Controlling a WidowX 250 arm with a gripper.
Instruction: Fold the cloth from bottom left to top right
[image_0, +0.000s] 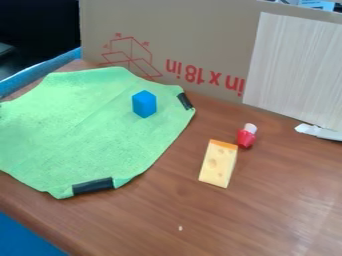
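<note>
A green cloth (80, 130) lies spread out, mostly flat, over the left part of the table. Black tape marks its front edge at the bottom and its corner at the right. A blue block (144, 104) rests on the cloth, toward its upper right. The cloth's left side runs out of view at the left edge.
On the brown table (267, 210), a toy cheese wedge (218, 164) and a small red object with a white top (246, 136) lie right of the cloth. A cardboard panel (200, 30) stands behind; a white item (319, 132) lies at the right edge.
</note>
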